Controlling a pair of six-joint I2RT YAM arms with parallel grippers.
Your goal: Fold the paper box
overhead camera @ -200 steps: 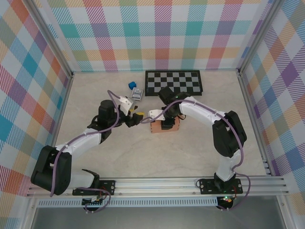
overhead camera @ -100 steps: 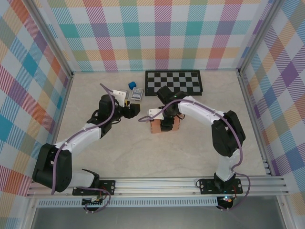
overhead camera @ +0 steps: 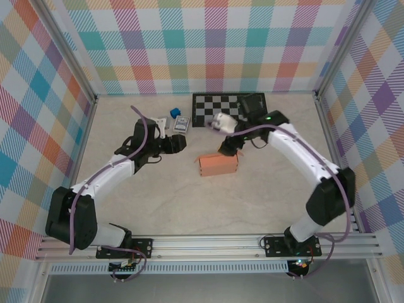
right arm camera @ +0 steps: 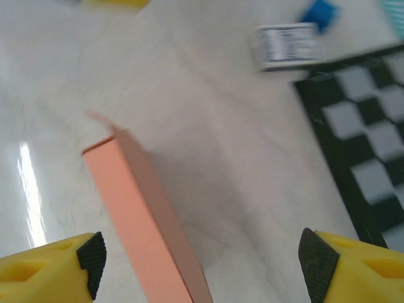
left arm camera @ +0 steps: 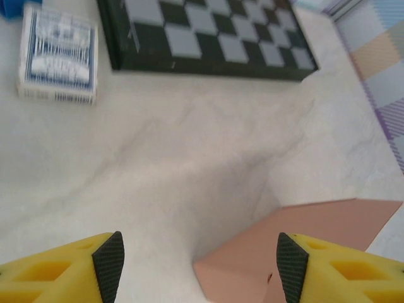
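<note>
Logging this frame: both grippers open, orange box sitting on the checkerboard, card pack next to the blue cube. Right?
Not the box spot. The top view shows the orange box on the table, near the checkerboard but off it. Left gripper and right gripper open, card pack next to the blue cube: correct.

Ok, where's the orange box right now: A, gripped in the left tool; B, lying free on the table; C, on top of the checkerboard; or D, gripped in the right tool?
B: the box lies on the bare table, and the left tool and right tool are both open, neither gripping it.
</note>
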